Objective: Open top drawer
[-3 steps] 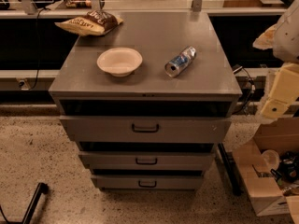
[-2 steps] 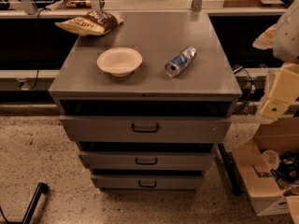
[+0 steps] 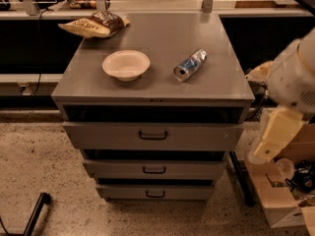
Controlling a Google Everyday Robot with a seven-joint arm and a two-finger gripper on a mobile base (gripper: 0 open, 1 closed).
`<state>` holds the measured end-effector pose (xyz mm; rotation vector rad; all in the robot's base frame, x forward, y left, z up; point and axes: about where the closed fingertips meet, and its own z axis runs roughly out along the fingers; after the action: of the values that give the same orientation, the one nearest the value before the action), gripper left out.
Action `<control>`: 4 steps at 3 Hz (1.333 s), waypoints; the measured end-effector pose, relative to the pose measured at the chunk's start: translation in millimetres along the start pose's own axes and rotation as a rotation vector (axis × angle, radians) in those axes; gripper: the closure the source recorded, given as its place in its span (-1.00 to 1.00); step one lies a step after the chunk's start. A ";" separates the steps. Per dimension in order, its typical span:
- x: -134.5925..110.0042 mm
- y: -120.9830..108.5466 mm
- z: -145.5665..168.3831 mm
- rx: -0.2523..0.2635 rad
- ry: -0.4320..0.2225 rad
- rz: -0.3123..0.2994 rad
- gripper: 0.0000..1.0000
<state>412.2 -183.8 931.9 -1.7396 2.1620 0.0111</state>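
Note:
The top drawer [image 3: 197,137] is the widest grey front of three, with a dark pull handle [image 3: 153,135] at mid-front. It sits under the cabinet top with a dark gap above it, and no interior shows. My gripper [image 3: 271,137] is the cream tapered part at the end of the white arm. It hangs off the cabinet's right side at about drawer height, to the right of the drawer front and not touching it.
On the grey cabinet top [image 3: 162,33] lie a white bowl [image 3: 126,65], a tipped can [image 3: 190,66] and a chip bag [image 3: 96,23]. Two shorter drawers [image 3: 154,170] sit below. Cardboard boxes [image 3: 283,200] stand on the floor at right, and a dark bar [image 3: 34,213] lies at lower left.
My arm and gripper have moved down and slightly left along the cabinet's right side. The drawers and the objects on top have not moved.

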 end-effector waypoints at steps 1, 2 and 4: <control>0.1 33.3 54.6 -0.041 -0.116 -0.013 -1.00; -13.3 44.5 63.3 -0.058 -0.194 -0.057 -1.00; 2.2 28.0 126.6 -0.073 -0.148 0.020 -1.00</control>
<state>420.1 -150.0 806.9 -1.6989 2.0958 0.2190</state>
